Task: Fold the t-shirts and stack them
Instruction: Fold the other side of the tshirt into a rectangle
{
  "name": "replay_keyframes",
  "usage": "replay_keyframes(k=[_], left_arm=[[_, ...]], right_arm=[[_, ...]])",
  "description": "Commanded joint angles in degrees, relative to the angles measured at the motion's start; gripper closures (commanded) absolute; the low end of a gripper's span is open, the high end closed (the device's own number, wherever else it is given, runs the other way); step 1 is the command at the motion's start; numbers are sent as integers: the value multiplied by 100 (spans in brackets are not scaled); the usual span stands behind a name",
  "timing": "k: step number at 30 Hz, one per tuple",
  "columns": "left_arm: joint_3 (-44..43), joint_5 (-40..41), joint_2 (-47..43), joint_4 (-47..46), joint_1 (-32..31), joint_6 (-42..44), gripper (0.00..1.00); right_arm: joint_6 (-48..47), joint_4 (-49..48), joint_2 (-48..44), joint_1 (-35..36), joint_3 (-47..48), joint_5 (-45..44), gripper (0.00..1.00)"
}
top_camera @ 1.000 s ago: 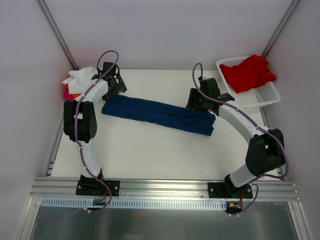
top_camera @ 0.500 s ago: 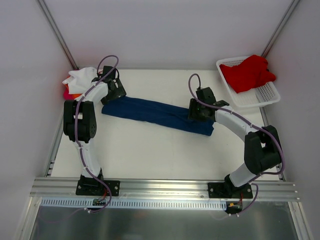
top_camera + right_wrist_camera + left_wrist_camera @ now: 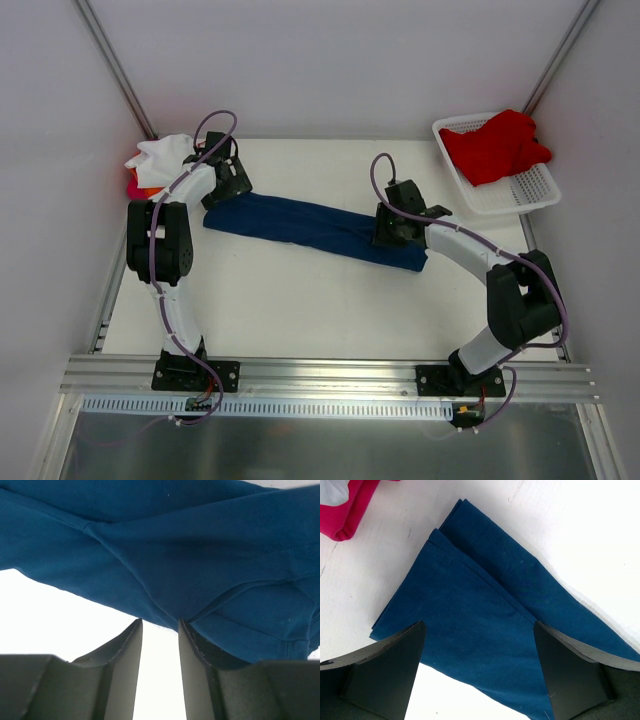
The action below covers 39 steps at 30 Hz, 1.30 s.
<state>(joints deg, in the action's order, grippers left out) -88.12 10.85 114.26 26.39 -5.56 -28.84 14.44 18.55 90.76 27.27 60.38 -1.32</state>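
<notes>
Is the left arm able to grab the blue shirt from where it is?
Probably yes. The left gripper hovers open right above the blue shirt's folded left end, and nothing lies between them. The pink shirt sits off to one side, out of the way.

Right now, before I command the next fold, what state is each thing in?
navy t-shirt, folded into a long strip, flat across the table.
left end effector, open, over the strip's left end.
right end effector, jaws a slim gap apart at the strip's right end; grip unclear.
red t-shirt, crumpled in the basket.
white t-shirt, bunched on the magenta t-shirt.
</notes>
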Motion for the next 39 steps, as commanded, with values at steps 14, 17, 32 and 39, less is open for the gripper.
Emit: replay_keyframes(k=[14, 17, 32, 39], left_arm=[[93, -13, -316, 33, 3, 142, 10], [119, 13, -325, 33, 3, 133, 10], [119, 84, -334, 33, 3, 168, 10], [146, 119, -325, 33, 3, 186, 10]], right_arm=[[-37, -9, -278, 24, 35, -246, 62], [-46, 35, -366, 16, 79, -272, 62], [-73, -132, -59, -2, -96, -290, 62], [-37, -272, 56, -20, -202, -237, 62]])
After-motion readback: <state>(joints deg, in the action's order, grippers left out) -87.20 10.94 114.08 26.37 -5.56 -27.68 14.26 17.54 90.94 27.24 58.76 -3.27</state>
